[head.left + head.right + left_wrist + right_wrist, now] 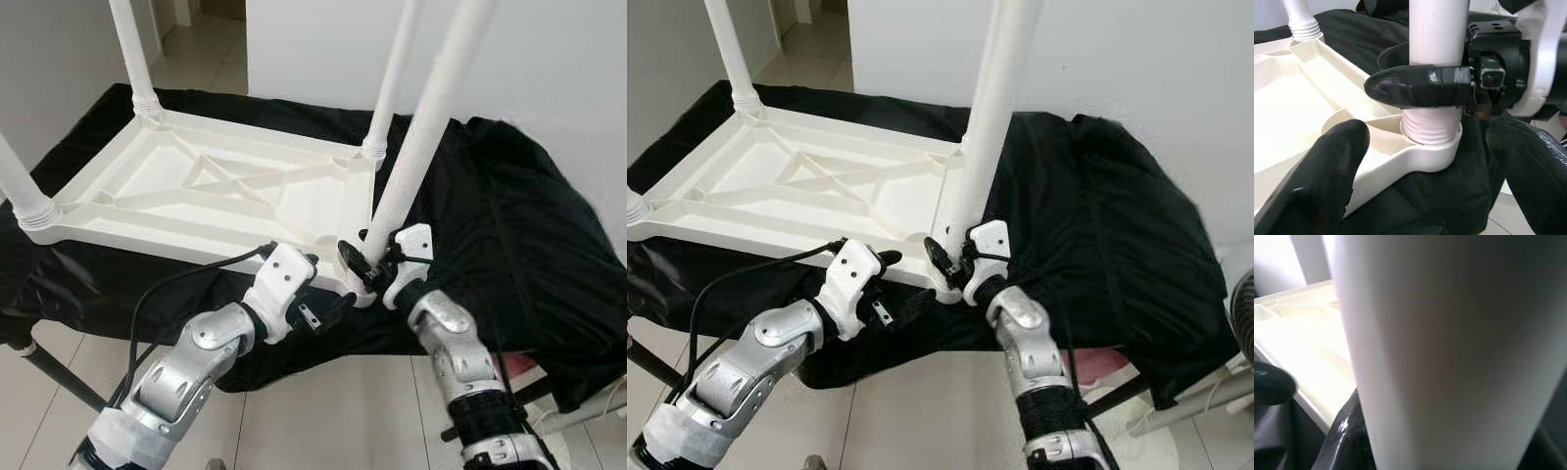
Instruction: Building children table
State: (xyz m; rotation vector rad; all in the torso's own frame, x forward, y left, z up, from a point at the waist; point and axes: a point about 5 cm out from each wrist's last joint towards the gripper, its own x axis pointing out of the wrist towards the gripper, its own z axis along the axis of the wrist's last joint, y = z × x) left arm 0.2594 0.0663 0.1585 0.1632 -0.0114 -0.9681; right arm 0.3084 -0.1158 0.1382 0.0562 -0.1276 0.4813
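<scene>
So we've got the white plastic children's tabletop (225, 191) lying upside down on a black-cloth-covered surface (509, 225), legs pointing up. The fourth white tubular leg (416, 147) stands nearly upright in the near corner socket (1432, 147), right in front of us. Our right hand (370, 262) is clamped round its base, long axis nearly horizontal. Our left hand (323, 294) sits just beside that corner, fingers (1327, 171) spread, holding nothing. We reckon twisting comes next.
</scene>
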